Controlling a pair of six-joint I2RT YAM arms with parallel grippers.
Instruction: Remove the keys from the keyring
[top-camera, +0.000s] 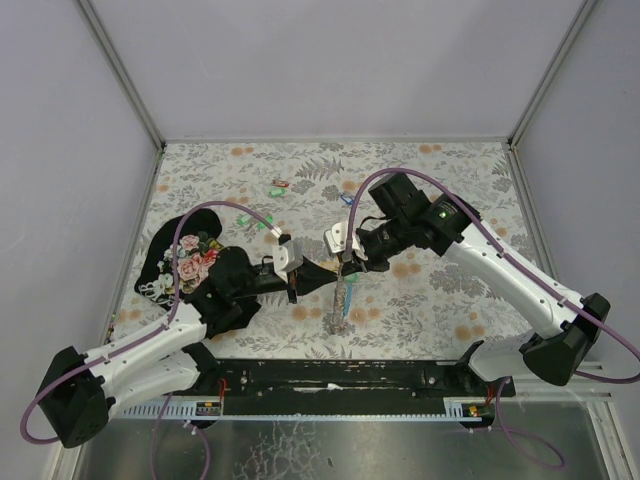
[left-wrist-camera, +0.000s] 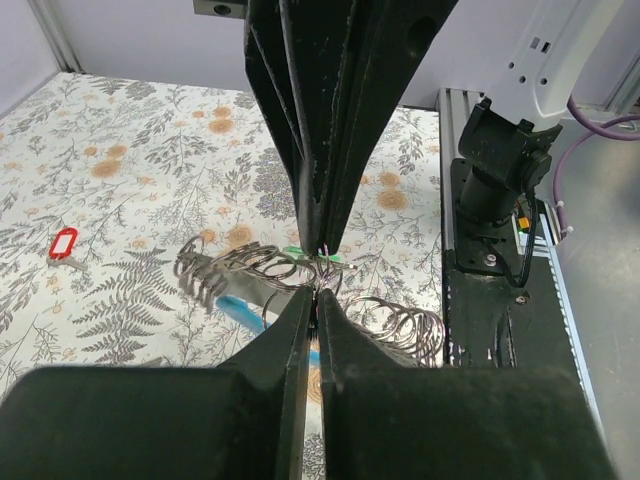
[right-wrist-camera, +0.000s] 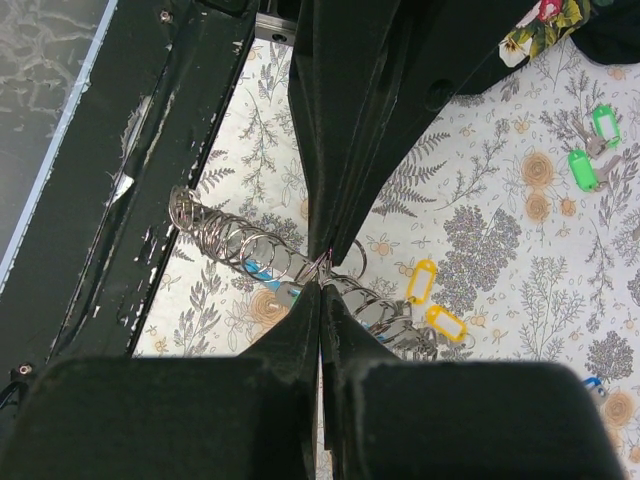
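Observation:
The keyring (top-camera: 344, 298) is a floppy grey strap with a blue section (left-wrist-camera: 238, 306), threaded with several metal rings (right-wrist-camera: 215, 235). It hangs down to the table below both grippers. My left gripper (top-camera: 322, 266) and right gripper (top-camera: 346, 262) meet tip to tip above it, both shut. In the left wrist view my left gripper (left-wrist-camera: 318, 294) pinches a thin wire ring of the keyring. The right fingers (left-wrist-camera: 330, 215) come down onto the same spot. A bit of green key tag (left-wrist-camera: 298, 252) peeks out beside them. In the right wrist view my right gripper (right-wrist-camera: 320, 286) grips that ring too.
A black floral cloth (top-camera: 185, 262) lies under my left arm. Loose tags lie around: green (right-wrist-camera: 583, 168), yellow (right-wrist-camera: 421, 281), red (left-wrist-camera: 62, 245) and, at the back of the table, blue (top-camera: 347, 199). The black base rail (top-camera: 340, 372) runs along the near edge.

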